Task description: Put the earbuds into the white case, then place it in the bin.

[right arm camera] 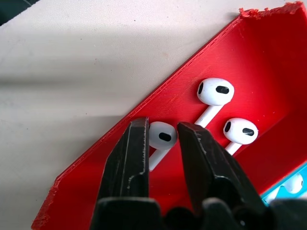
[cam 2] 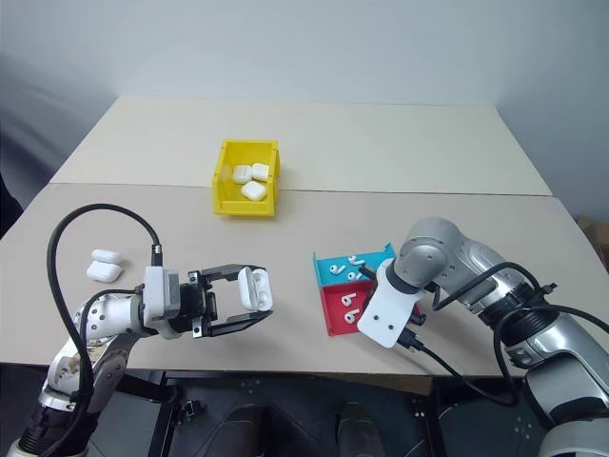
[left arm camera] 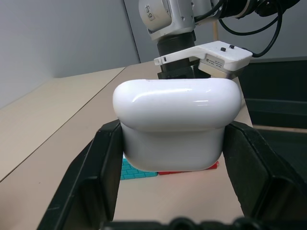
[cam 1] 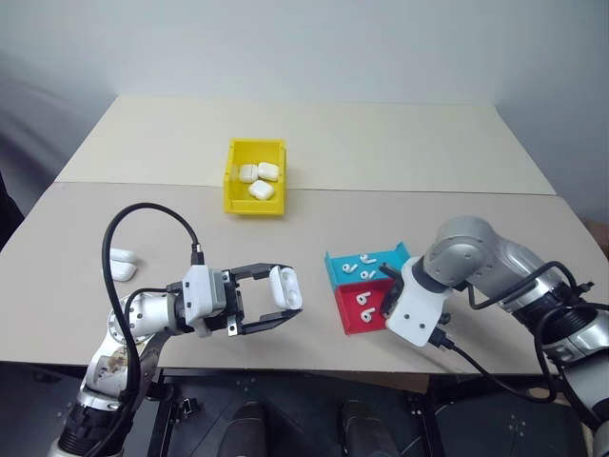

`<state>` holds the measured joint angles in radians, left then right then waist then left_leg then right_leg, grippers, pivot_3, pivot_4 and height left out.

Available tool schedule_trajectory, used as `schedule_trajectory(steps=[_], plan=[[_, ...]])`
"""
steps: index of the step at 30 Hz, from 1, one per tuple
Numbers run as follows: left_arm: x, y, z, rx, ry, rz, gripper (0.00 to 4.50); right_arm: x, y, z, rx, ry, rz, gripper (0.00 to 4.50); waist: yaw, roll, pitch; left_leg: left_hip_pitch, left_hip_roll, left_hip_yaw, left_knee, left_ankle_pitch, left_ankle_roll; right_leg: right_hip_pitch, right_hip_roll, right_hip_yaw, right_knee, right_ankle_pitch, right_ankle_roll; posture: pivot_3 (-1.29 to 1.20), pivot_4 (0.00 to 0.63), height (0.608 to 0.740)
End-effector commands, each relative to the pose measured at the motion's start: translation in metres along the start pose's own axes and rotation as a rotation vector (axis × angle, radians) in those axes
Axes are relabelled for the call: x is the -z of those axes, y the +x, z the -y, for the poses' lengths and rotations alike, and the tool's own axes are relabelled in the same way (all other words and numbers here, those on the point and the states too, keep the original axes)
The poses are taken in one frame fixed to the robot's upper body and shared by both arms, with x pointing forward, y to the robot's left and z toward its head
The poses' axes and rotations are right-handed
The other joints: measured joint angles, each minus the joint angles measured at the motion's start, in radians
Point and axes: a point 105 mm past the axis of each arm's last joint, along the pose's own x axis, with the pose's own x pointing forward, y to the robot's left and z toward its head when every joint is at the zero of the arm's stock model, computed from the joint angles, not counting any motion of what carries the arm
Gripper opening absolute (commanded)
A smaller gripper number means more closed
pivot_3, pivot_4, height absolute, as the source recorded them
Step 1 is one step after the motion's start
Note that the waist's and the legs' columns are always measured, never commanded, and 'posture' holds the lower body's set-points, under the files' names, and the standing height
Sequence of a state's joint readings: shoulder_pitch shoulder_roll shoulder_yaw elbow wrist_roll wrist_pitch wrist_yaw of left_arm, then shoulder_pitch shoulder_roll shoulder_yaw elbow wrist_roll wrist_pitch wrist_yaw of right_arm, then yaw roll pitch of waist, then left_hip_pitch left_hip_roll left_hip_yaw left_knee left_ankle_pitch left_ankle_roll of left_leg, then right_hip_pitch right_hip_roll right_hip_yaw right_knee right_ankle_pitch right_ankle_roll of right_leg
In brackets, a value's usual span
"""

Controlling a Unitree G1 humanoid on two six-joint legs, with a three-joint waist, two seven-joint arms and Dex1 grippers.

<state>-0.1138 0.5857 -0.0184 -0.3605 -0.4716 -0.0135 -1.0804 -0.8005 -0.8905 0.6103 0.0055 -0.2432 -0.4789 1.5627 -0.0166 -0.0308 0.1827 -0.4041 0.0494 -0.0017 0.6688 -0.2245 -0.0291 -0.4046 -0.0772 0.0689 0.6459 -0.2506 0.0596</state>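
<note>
Right gripper (right arm camera: 162, 136): pointing down into the red tray (right arm camera: 268, 57), its two black fingers pinching the rounded head of one earbud (right arm camera: 162, 135).
Pinched earbud: lying near the tray's low wall, stem trailing back under the fingers; whether it is lifting off the floor yet, I cannot tell.
Other earbuds: two more (right arm camera: 216, 92) lying just beside it in the red tray; several resting in the blue tray (cam 1: 344, 269) next door.
Left gripper (cam 1: 283, 297): pointing level toward the right arm, clamping the white case (cam 1: 285, 288) between its fingers and holding it above the table (cam 1: 381, 143).
Case lid: standing open.
Spare cases: two (cam 1: 122, 263) sitting on the table beside the left arm.
Bin (cam 1: 234, 198): standing farther back on the table, already holding three white cases.
Step in hand: picking the first earbud out of the red tray.
Next move: likely opening the right gripper's fingers again at the red tray.
</note>
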Motion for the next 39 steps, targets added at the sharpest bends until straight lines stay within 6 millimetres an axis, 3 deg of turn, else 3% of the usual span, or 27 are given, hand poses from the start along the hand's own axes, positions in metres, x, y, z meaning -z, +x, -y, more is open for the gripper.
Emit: schedule_trajectory(steps=[1,13,27,33,37,39], plan=[[-0.009,0.002,0.001,0.011,0.041,0.013,2.8,-0.003,-0.007,0.001,-0.006,-0.015,-0.004,1.2,0.0,0.0,0.0,0.0,0.0,0.0,0.0,0.0,0.0,0.0,0.0,0.0,0.0,0.0,0.0,0.0,0.15,0.74],[-0.008,0.002,0.001,0.004,0.04,0.015,2.8,0.006,-0.005,-0.004,-0.03,0.015,-0.049,1.2,0.0,0.0,0.0,0.0,0.0,0.0,0.0,0.0,0.0,0.0,0.0,0.0,0.0,0.0,0.0,0.0,0.15,0.74],[-0.008,0.002,0.001,0.01,0.04,0.017,2.8,0.0,-0.012,0.002,0.025,0.038,-0.023,1.2,0.0,0.0,0.0,0.0,0.0,0.0,0.0,0.0,0.0,0.0,0.0,0.0,0.0,0.0,0.0,0.0,0.15,0.74],[-0.007,0.003,0.001,0.019,0.038,0.019,2.8,-0.008,-0.025,0.005,0.049,0.147,0.021,1.2,0.0,0.0,0.0,0.0,0.0,0.0,0.0,0.0,0.0,0.0,0.0,0.0,0.0,0.0,0.0,0.0,0.15,0.74],[-0.007,0.004,0.002,0.022,0.035,0.02,2.8,-0.01,-0.027,0.009,0.072,0.231,0.03,2.0,0.0,0.0,0.0,0.0,0.0,0.0,0.0,0.0,0.0,0.0,0.0,0.0,0.0,0.0,0.0,0.0,0.15,0.74],[-0.007,0.005,0.002,0.023,0.034,0.021,2.8,-0.009,-0.027,0.012,0.084,0.247,0.019,2.0,0.001,0.0,0.0,0.0,0.0,0.0,0.0,0.0,0.0,0.0,0.0,0.0,0.0,0.0,0.0,0.0,0.15,0.74]])
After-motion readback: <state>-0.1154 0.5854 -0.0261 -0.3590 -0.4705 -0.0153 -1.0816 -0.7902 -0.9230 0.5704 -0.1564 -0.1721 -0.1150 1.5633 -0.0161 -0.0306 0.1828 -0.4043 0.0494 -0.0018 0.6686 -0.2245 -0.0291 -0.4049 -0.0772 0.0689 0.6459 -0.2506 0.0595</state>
